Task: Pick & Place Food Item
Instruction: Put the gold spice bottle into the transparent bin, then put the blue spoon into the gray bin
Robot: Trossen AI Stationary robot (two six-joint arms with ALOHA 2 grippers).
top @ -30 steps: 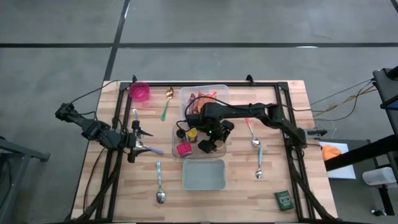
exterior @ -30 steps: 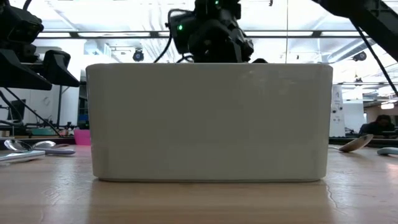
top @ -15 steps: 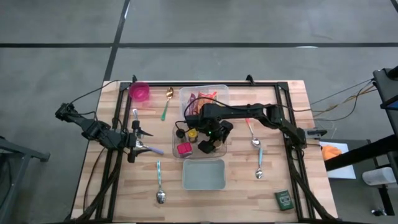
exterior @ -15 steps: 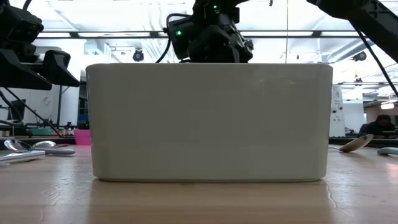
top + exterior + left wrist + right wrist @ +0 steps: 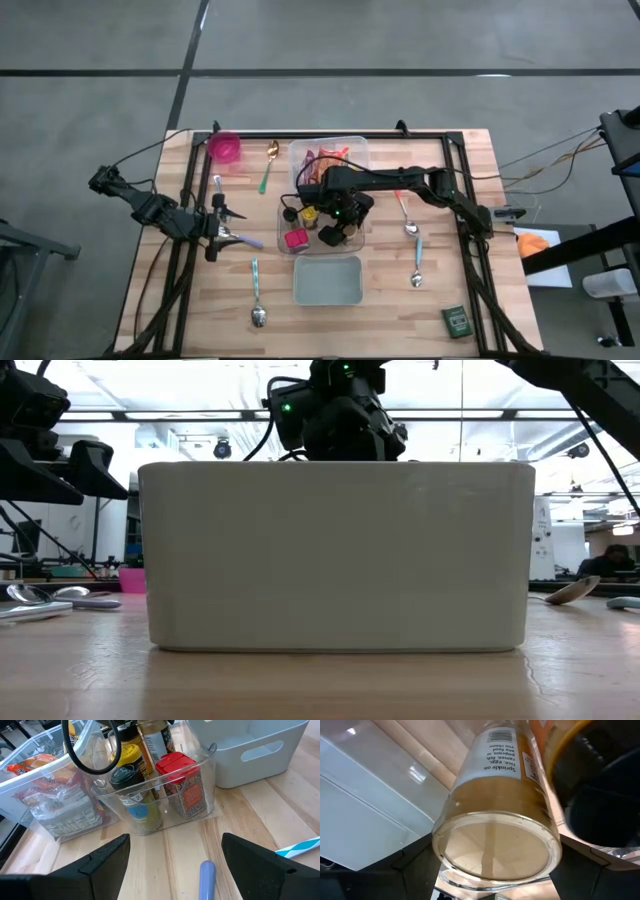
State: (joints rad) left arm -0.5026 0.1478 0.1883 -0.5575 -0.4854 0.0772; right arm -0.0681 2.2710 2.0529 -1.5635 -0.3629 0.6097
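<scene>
Slightly shifted toward the clear bin (image 5: 322, 226): right claw (image 5: 340, 226), fingers apart around a seasoning jar (image 5: 496, 827) inside that bin at mid-surface. Left claw (image 5: 222, 226), fingers apart, empty, waits at left beside spoons. Grey tub (image 5: 327, 281) nearer front.

- Pale wooden slatted table (image 5: 400, 300) — matt, visible grain.
- Clear glossy plastic bin (image 5: 200, 780).
- Grey matt plastic tub (image 5: 327, 282) — smooth.
- Clear glossy seasoning bottle (image 5: 495, 820), paper label.
</scene>
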